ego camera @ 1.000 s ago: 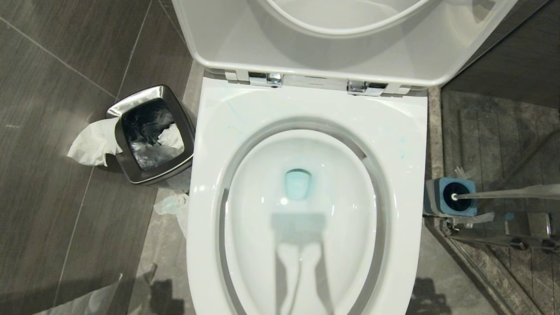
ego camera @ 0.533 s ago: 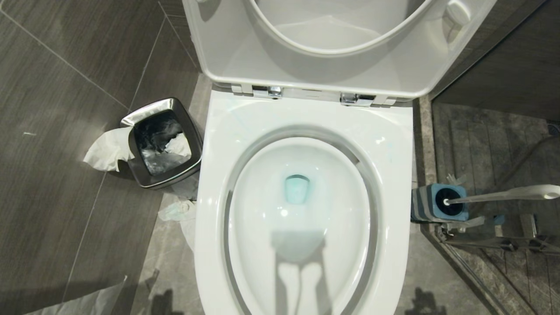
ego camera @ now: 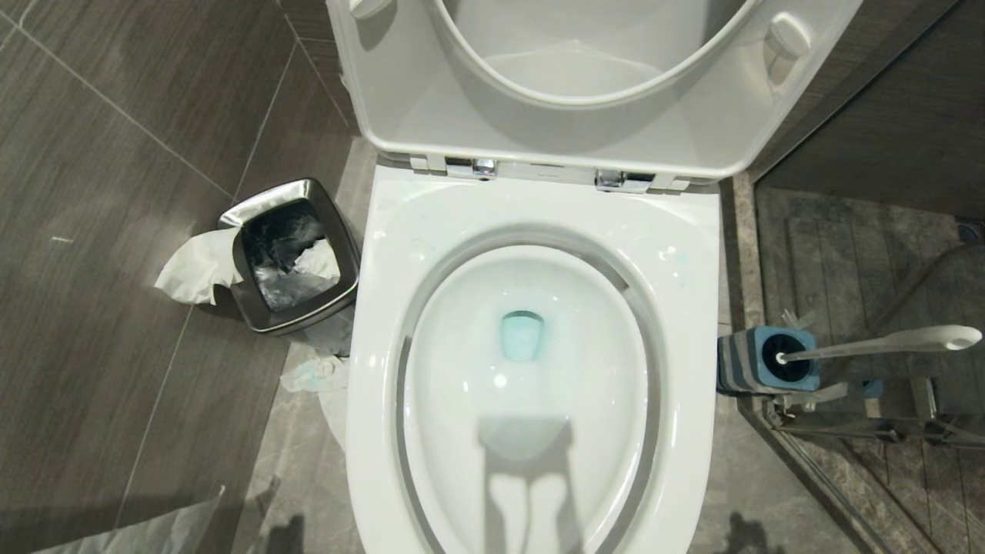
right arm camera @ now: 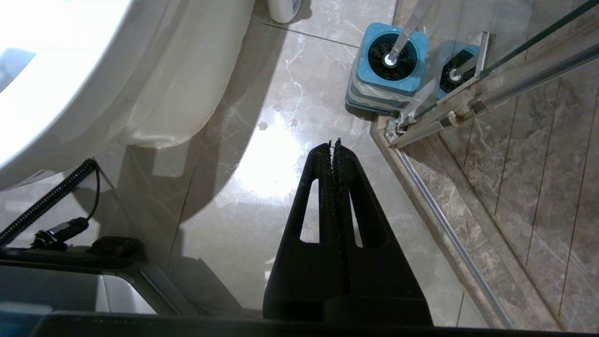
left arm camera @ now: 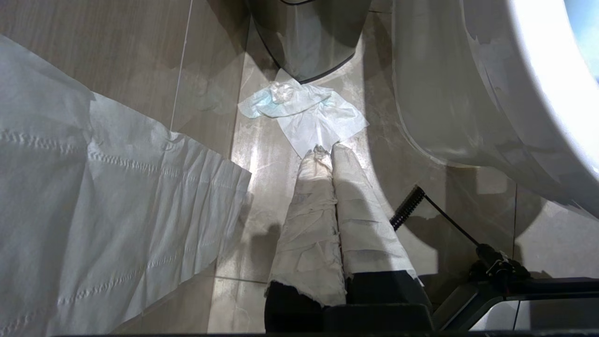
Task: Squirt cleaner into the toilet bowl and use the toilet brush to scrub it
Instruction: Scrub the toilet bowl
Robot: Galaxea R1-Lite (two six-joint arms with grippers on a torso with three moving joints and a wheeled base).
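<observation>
Cleaner (ego camera: 522,335) already tints the water in the toilet bowl (ego camera: 531,231) — scrubbing not begun: my left gripper (left arm camera: 326,150) and right gripper (right arm camera: 333,144) hang pressed together, empty, so next my right must open and reach the toilet brush (right arm camera: 398,51) in its holder beside the bowl.

The left gripper (left arm camera: 326,150) is pointing down at the pale stone floor (left arm camera: 262,159), its 2 fingers (left arm camera: 309,220) wrapped in white paper and pressed together with nothing between them. Just past the tips, a crumpled tissue (left arm camera: 304,110) tinged faint blue is lying flat at the base of the steel waste bin (left arm camera: 306,37). A wide sheet of white paper (left arm camera: 93,201) is spreading across one side, while the toilet bowl (left arm camera: 472,93) is curving along the other. A black cable (left arm camera: 440,220) is crossing the floor near the robot's base.
</observation>
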